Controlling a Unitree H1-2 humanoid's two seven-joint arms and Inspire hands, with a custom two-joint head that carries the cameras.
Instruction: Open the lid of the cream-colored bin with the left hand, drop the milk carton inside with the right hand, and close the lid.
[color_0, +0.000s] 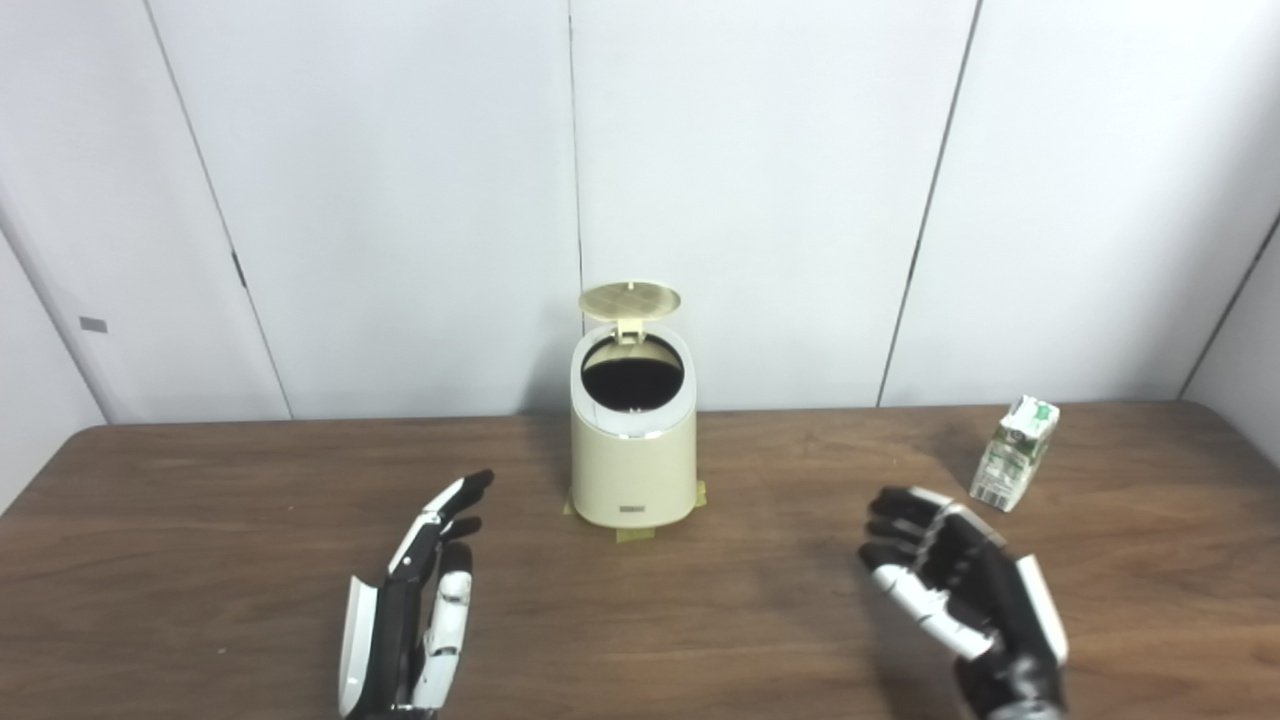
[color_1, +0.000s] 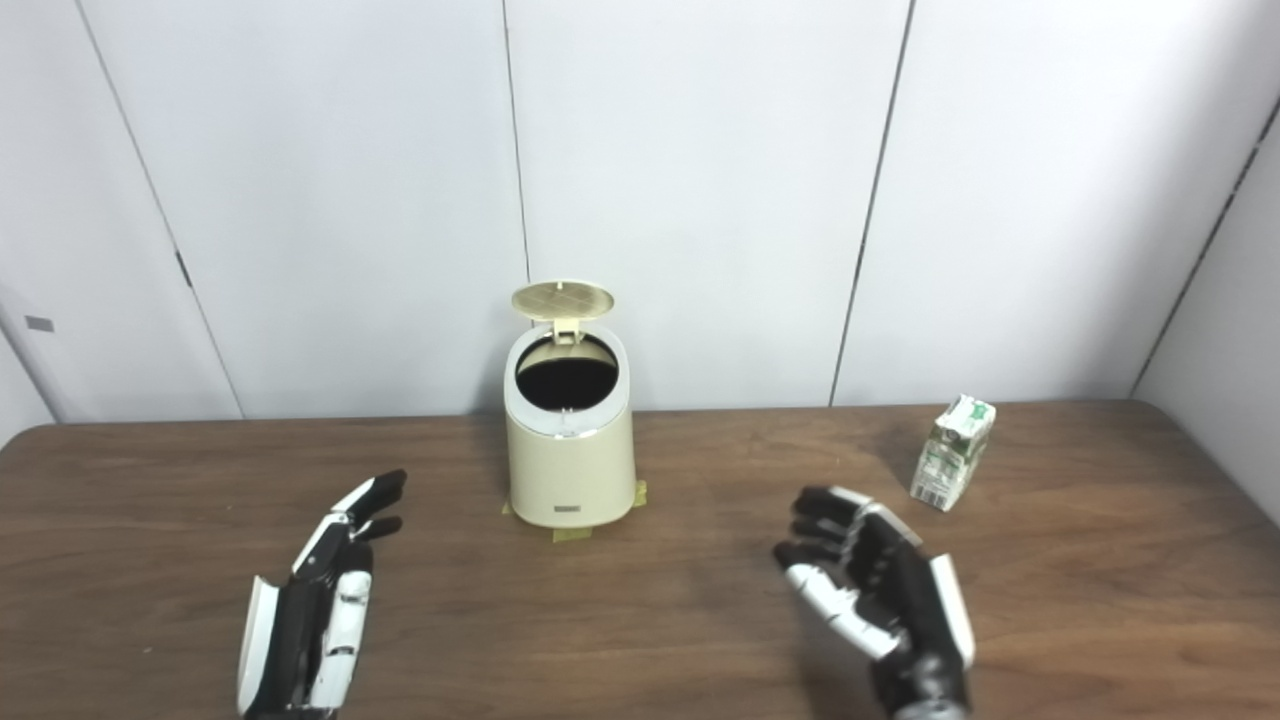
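The cream-colored bin (color_0: 632, 460) stands upright at the middle back of the wooden table (color_0: 200, 540). Its round lid (color_0: 629, 301) is tipped up and open, and the dark inside shows. The green and white milk carton (color_0: 1014, 453) stands tilted on the table at the far right. My left hand (color_0: 425, 590) is open and empty, low over the table to the left of the bin and nearer to me. My right hand (color_0: 950, 580) is open and empty, fingers curled a little, just left of the carton and nearer to me, not touching it.
Yellow tape pieces (color_0: 634, 534) hold the bin's base to the table. White wall panels (color_0: 760, 180) stand right behind the table's back edge.
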